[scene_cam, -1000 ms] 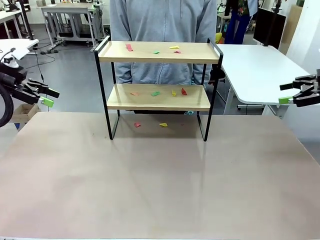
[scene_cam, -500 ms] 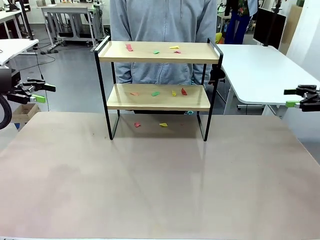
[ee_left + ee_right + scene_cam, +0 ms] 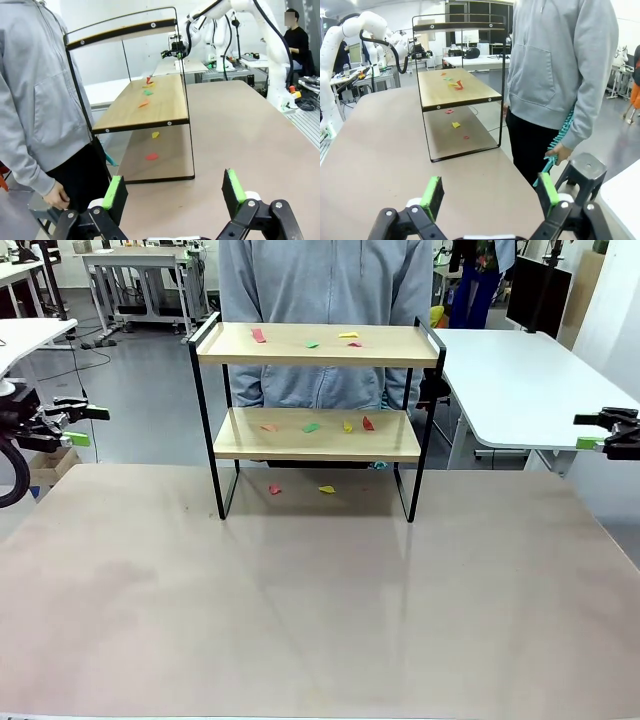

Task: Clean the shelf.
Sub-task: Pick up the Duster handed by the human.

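The shelf [image 3: 318, 344], two light wooden boards in a thin black frame, stands at the far middle of the table. Coloured paper scraps [image 3: 311, 426] lie on both boards, and three more scraps [image 3: 327, 489] lie on the table beneath it. My left gripper [image 3: 78, 426] hovers open off the table's left edge, well away from the shelf. At the right edge my right gripper [image 3: 592, 432] is open too. The left wrist view shows the left gripper [image 3: 174, 190] empty, with the shelf [image 3: 165, 102] ahead of it. The right gripper [image 3: 490, 192] is also empty, facing the shelf [image 3: 455, 87].
A person in a grey hoodie [image 3: 325, 280] stands right behind the shelf, with a teal coiled thing [image 3: 555, 150] in one hand. A black stool [image 3: 582, 172] stands by the person's legs. A white table [image 3: 520, 375] is at the far right. The near tabletop [image 3: 320, 610] is bare.
Both grippers have drawn outward to the table's sides and levelled. The left one went left and slightly up, the right one went right. The shelf and scraps have not moved.
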You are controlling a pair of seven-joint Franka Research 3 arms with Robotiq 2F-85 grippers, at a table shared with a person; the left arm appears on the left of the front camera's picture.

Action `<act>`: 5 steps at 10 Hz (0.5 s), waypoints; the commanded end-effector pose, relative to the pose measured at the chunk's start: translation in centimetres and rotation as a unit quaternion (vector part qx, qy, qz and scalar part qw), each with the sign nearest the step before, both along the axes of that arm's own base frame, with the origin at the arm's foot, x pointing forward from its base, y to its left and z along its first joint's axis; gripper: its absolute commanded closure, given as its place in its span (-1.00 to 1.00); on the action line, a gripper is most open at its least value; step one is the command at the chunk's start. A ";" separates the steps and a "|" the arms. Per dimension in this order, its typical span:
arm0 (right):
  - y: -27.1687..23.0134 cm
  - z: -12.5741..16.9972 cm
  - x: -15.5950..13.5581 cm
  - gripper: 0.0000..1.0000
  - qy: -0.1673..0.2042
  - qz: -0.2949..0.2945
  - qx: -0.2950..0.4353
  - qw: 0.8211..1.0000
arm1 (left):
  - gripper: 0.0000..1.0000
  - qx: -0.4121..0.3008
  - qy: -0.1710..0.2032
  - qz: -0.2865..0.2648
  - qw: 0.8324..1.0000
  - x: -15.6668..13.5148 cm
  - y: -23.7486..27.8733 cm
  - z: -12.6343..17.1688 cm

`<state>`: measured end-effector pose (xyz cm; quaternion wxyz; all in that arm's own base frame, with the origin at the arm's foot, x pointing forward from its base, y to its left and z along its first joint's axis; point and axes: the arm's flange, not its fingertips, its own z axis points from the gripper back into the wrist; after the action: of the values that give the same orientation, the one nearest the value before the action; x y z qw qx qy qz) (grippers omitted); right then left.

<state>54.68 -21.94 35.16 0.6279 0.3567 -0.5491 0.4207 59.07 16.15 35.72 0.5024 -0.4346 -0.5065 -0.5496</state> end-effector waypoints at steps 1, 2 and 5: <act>-0.1 0.4 0.6 -1.00 -0.019 -0.004 0.013 1.000 | -1.00 -0.037 -0.008 -0.003 0.999 0.3 0.7 0.3; -0.1 0.5 0.7 -1.00 -0.020 -0.005 0.015 1.000 | -1.00 -0.046 -0.006 -0.003 0.999 0.4 1.1 0.4; -0.6 1.0 0.8 -1.00 -0.024 -0.013 0.022 0.999 | -1.00 -0.063 0.000 -0.007 0.998 0.4 2.2 0.4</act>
<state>55.00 -22.38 35.81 0.6230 0.3515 -0.5615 0.4160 58.74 17.84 35.70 0.4777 -0.4573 -0.5320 -0.5288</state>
